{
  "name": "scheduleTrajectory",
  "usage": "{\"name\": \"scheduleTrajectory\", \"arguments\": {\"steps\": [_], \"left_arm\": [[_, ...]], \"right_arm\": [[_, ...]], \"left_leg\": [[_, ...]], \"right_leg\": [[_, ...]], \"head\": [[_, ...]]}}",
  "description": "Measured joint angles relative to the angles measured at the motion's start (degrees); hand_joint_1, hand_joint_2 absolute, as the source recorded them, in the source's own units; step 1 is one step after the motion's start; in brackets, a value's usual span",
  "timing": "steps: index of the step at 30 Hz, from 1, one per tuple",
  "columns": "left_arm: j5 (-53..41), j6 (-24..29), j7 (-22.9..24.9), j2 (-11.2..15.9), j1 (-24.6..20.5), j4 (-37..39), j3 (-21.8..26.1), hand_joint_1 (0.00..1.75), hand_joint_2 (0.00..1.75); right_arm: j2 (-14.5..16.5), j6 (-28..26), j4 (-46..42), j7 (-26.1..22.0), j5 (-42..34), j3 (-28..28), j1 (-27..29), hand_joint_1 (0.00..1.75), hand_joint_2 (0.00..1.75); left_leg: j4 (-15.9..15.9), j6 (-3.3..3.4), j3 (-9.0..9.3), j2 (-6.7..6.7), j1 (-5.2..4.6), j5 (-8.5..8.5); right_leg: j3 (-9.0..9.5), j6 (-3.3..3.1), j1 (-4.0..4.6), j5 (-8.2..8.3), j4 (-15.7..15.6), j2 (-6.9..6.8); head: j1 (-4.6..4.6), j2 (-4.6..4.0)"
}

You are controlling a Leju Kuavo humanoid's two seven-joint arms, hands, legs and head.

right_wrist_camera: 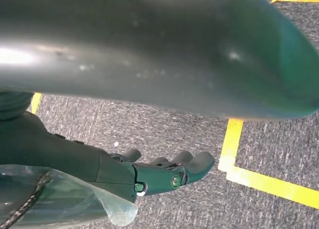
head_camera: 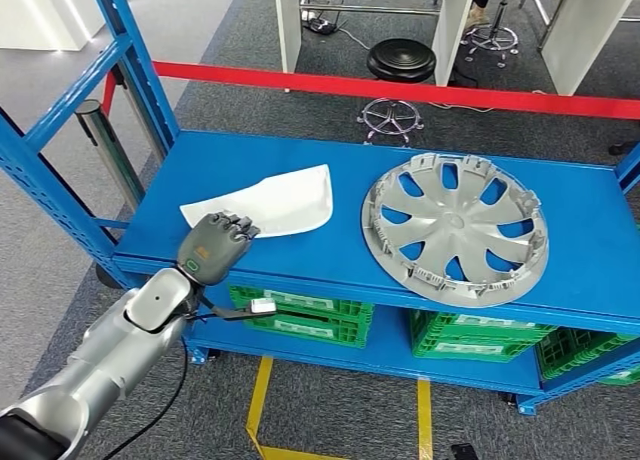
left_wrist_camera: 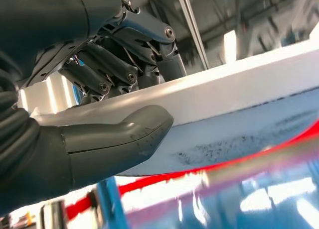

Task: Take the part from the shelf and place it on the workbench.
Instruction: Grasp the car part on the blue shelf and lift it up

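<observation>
A white curved panel part (head_camera: 279,202) lies on the blue shelf (head_camera: 226,160), left of a silver wheel cover (head_camera: 455,227). My left hand (head_camera: 215,245) is at the panel's near left edge, with its fingers lying over the top. In the left wrist view the thumb (left_wrist_camera: 124,134) sits under the white panel (left_wrist_camera: 244,84) and the dark fingers (left_wrist_camera: 112,64) press on its upper face, so the hand grips the edge. My right hand (right_wrist_camera: 165,171) hangs over grey carpet, fingers stretched out, holding nothing.
Green crates (head_camera: 309,315) fill the lower shelf level. A blue upright post (head_camera: 136,60) rises at the shelf's left end. Behind the shelf runs a red barrier tape (head_camera: 392,88), and a black stool (head_camera: 400,60) stands beyond it. Yellow lines (head_camera: 260,400) mark the floor.
</observation>
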Motion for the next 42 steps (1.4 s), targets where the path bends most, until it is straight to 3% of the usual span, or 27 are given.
{"name": "scheduleTrajectory", "arguments": {"steps": [8, 16, 24, 30, 35, 42], "left_arm": [[2.11, 0.16, -9.16, -3.99, 4.35, -18.06, 11.03, 1.75, 1.75], [6.14, 0.16, -14.74, -8.25, 6.16, -25.75, 19.65, 1.75, 1.75], [6.62, 0.16, -14.35, -9.58, 6.91, -27.03, 22.10, 1.75, 1.75], [8.65, 0.16, -12.09, -9.55, 7.27, -26.13, 22.22, 1.75, 1.75], [13.84, 0.16, -12.57, -9.45, 7.94, -25.07, 22.20, 1.75, 1.75], [13.95, 0.16, -12.88, -9.01, 8.35, -24.02, 22.16, 1.75, 1.75]], "right_arm": [[0.00, -0.69, 0.00, -0.60, -0.67, -0.11, 0.62, 0.00, 0.00], [0.00, -0.93, 0.00, -0.80, -0.91, -0.25, 0.80, 0.00, 0.00], [0.00, -0.95, 0.00, -0.81, -1.25, -0.44, 0.81, 0.00, 0.00], [0.00, -0.94, 0.00, -0.66, -1.64, -0.50, 0.81, 0.00, 0.00], [0.00, -0.86, 0.00, -0.50, -1.68, -0.52, 0.83, 0.00, 0.00], [0.00, -0.81, 0.00, -0.44, -1.72, -0.52, 0.84, 0.00, 0.00]], "left_leg": [[0.02, 0.02, -0.14, 0.03, 0.00, -0.01], [0.02, 0.02, -0.13, 0.02, -0.01, -0.01], [0.02, 0.01, -0.14, 0.02, 0.00, -0.01], [0.02, 0.01, -0.16, 0.02, 0.00, -0.01], [0.02, 0.02, -0.16, 0.02, 0.00, -0.01], [0.02, 0.02, -0.17, 0.02, 0.00, -0.01]], "right_leg": [[-0.13, 0.00, -0.01, 0.00, 0.00, 0.05], [-0.14, 0.01, 0.00, 0.01, -0.01, 0.03], [-0.15, 0.01, 0.01, 0.01, 0.00, 0.03], [-0.16, 0.01, -0.01, 0.01, -0.01, 0.03], [-0.17, 0.01, -0.01, 0.01, -0.01, 0.03], [-0.19, 0.01, 0.00, 0.01, -0.01, 0.03]], "head": [[0.00, 0.01], [-0.01, 0.01], [-0.01, 0.01], [0.00, 0.01], [0.00, 0.01], [0.00, 0.00]]}}
